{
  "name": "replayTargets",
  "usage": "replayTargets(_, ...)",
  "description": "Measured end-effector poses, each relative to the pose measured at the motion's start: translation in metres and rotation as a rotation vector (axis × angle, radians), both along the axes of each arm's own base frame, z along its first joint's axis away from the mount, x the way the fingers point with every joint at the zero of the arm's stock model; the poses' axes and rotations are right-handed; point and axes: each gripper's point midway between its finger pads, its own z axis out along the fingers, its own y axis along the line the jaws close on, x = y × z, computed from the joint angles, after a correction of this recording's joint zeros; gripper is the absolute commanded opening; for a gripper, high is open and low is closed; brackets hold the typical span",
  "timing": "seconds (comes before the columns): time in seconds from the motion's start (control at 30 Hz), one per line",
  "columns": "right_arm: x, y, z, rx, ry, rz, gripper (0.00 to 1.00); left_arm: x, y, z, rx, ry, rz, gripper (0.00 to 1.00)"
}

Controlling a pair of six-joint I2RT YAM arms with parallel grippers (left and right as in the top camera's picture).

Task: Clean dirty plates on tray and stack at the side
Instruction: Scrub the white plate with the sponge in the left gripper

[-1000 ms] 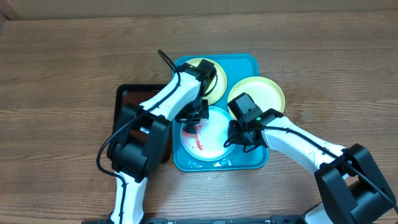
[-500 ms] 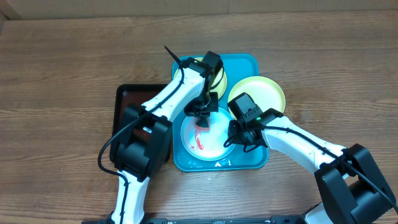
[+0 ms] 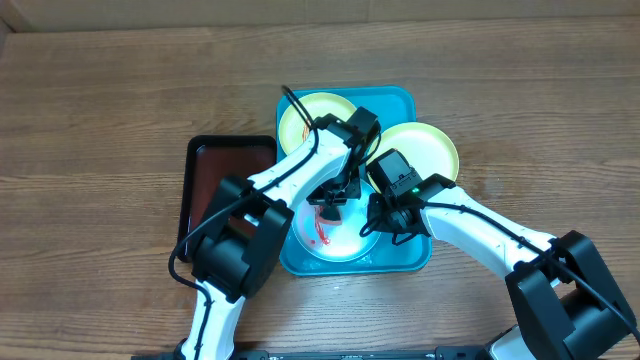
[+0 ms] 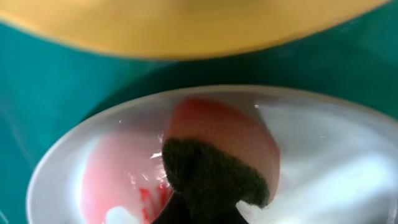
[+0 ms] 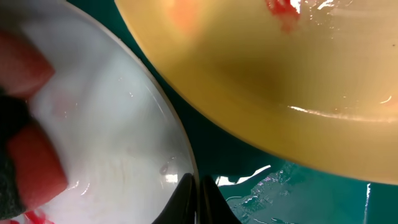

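The turquoise tray (image 3: 400, 105) holds a pale light-blue rimmed plate (image 3: 345, 238) with red sauce smears (image 3: 318, 230). My left gripper (image 3: 332, 195) is shut on a red sponge with a dark green pad (image 4: 214, 168) and presses it on this plate (image 4: 336, 162). My right gripper (image 3: 372, 226) is shut on the plate's right rim (image 5: 194, 190). One yellow-green plate (image 3: 305, 115) lies at the tray's back left. The other (image 3: 432, 148) leans over the tray's right edge, with red specks showing in the right wrist view (image 5: 280, 81).
A smaller dark red-brown tray with a black rim (image 3: 225, 160) lies just left of the turquoise tray. Wet film shines on the tray floor (image 5: 298, 193). Bare wooden table (image 3: 100, 120) lies all round.
My left gripper has carried the sponge rightward across the pale plate, and its arm has swung off the back yellow-green plate. The right gripper has stayed on the rim.
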Motion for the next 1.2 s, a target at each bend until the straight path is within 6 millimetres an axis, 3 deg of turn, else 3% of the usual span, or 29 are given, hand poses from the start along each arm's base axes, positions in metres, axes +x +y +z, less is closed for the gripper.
replayTargets(0.3, -0.003, -0.002, 0.001, -0.002, 0.027, -0.123, 0.04, 0.001, 0.041, 0.000, 0.032, 0.065, 0.140, 0.04)
replayTargets(0.47, -0.006, -0.002, 0.002, 0.004, 0.050, -0.219, 0.04, 0.002, 0.044, 0.000, 0.026, 0.072, 0.150, 0.04)
replayTargets(0.63, -0.005, -0.004, 0.002, -0.002, 0.047, -0.242, 0.04, 0.004, 0.032, -0.001, 0.006, 0.040, 0.101, 0.04)
replayTargets(0.8, -0.005, -0.010, 0.001, -0.031, 0.035, -0.240, 0.04, 0.010, -0.003, -0.001, -0.146, 0.023, 0.063, 0.04)
replayTargets(0.93, -0.005, -0.010, 0.001, -0.033, 0.034, -0.237, 0.04, -0.002, -0.025, 0.001, -0.224, 0.066, 0.019, 0.05)
replayTargets(1.2, -0.002, -0.008, 0.001, -0.032, 0.015, -0.147, 0.04, -0.018, -0.023, 0.002, -0.196, 0.112, -0.017, 0.04)
